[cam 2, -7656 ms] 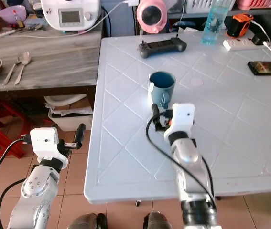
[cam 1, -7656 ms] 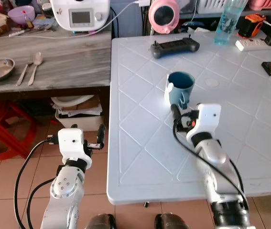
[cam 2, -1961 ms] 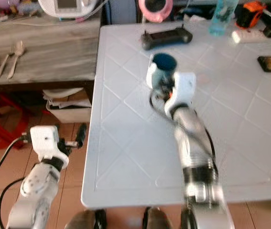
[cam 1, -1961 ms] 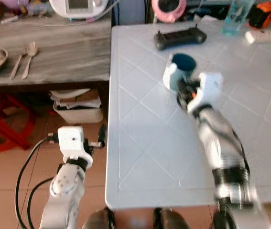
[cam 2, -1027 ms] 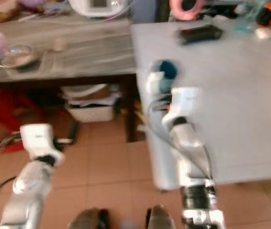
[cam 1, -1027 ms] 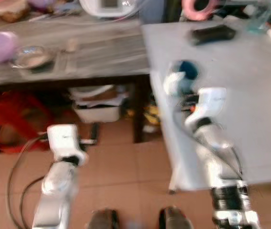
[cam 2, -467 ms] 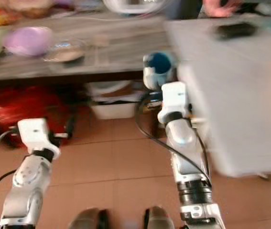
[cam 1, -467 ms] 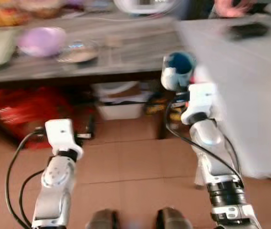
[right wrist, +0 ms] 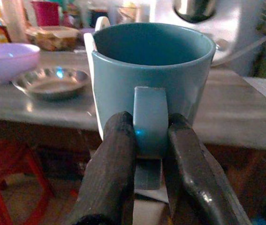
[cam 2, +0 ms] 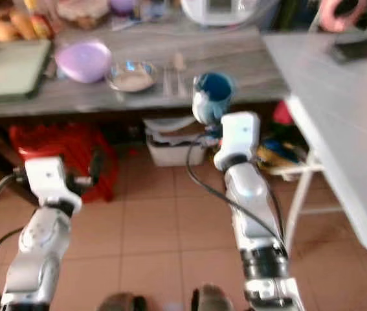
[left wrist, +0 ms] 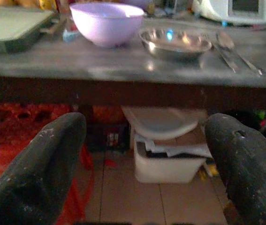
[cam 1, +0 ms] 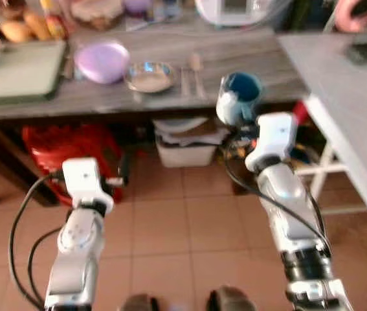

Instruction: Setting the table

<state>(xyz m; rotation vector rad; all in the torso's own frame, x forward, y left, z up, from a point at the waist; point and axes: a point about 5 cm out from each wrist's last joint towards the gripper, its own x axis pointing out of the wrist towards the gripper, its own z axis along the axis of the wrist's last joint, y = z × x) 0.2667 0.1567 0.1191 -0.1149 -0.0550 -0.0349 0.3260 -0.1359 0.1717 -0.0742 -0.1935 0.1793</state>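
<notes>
Pinching the blue mug point(right wrist: 149, 89) by its handle alone, the right gripper point(right wrist: 149, 154) held it upright in the air before the counter's point(cam 1: 170, 97) front edge; that thin grip risked the mug swinging; the left gripper point(left wrist: 142, 150) hung wide open, empty

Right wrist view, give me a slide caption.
Right tool pinches the blue mug by its handle before a wooden counter.

The right gripper point(cam 2: 210, 133) holds a blue mug point(cam 2: 211, 96) upright before the grey counter point(cam 2: 248, 71). Far left on it sit a purple bowl point(cam 2: 83, 61) and a metal dish point(cam 2: 130, 76). The left gripper point(cam 2: 94, 165) hangs low.
</notes>
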